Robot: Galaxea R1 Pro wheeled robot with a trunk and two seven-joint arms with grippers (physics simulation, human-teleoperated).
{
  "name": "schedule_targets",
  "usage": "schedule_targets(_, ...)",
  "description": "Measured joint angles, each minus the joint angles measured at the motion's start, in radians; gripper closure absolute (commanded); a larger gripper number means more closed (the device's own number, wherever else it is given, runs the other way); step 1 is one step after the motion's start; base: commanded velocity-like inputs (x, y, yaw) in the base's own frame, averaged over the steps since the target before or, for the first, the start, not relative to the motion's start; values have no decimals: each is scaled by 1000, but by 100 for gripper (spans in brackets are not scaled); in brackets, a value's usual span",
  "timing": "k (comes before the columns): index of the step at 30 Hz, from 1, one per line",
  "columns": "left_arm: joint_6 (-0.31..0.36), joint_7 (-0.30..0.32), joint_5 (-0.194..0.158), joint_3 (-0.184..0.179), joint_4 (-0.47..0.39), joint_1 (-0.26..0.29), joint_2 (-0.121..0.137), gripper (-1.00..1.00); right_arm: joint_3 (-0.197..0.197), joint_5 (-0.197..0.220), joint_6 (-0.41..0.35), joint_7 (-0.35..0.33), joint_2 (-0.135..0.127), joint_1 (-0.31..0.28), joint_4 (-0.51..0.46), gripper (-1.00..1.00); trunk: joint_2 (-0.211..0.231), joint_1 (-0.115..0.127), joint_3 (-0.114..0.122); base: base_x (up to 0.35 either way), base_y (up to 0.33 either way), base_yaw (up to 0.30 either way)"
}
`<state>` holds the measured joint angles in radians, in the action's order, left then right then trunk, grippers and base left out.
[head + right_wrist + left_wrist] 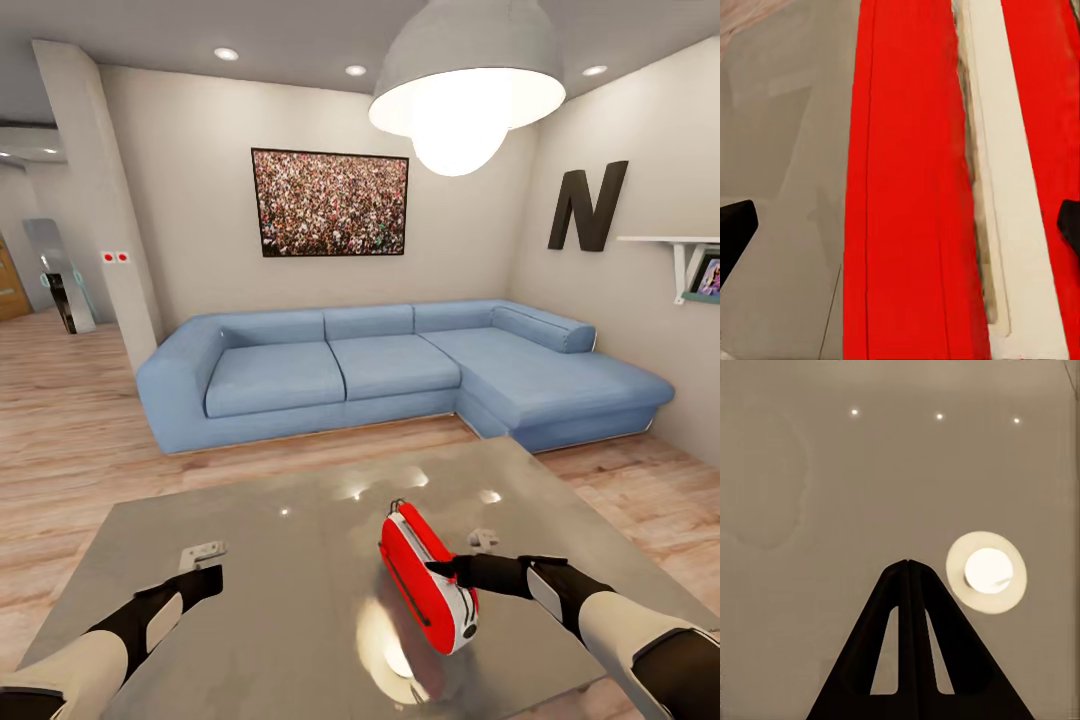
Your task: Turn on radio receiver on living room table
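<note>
The radio receiver (428,578) stood on the glossy grey desk (270,560), toward the robot's right, in the living room, with the light-blue sofa (380,370) well behind it. It rested on one narrow edge, its red face turned toward the middle of the desk and its white side and red handle toward the right arm. The right gripper (440,570) was right at its upper edge; in the right wrist view the jaws were spread wide, one dark tip at each margin, with the red shell (911,187) and a white band (1009,187) between them. Whether a tip touched the shell could not be told.

The left gripper (205,583) hovered low over the desk, well apart from the radio, its jaws pressed together and holding nothing.

The box looked like rigid, smooth plastic, probably light and apt to slide or tip on the slick top. Pinching across the narrow body, or hooking the handle, seemed the surest hold; a push on the face would likely call for bracing it.
</note>
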<state>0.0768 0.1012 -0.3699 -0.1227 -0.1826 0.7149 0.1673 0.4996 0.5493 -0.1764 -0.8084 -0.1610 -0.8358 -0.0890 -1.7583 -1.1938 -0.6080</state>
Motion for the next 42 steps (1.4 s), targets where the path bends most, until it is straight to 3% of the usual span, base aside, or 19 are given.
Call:
schedule_targets(32,0,0,1,-1,0,0,9,100,0,-1,0,0,2,0,0,-100,224,123,100,-1,0,0)
schedule_targets(42,0,0,2,-1,0,0,9,100,1,-2,0,0,2,0,0,-100,294,161,132,-247,-67,0)
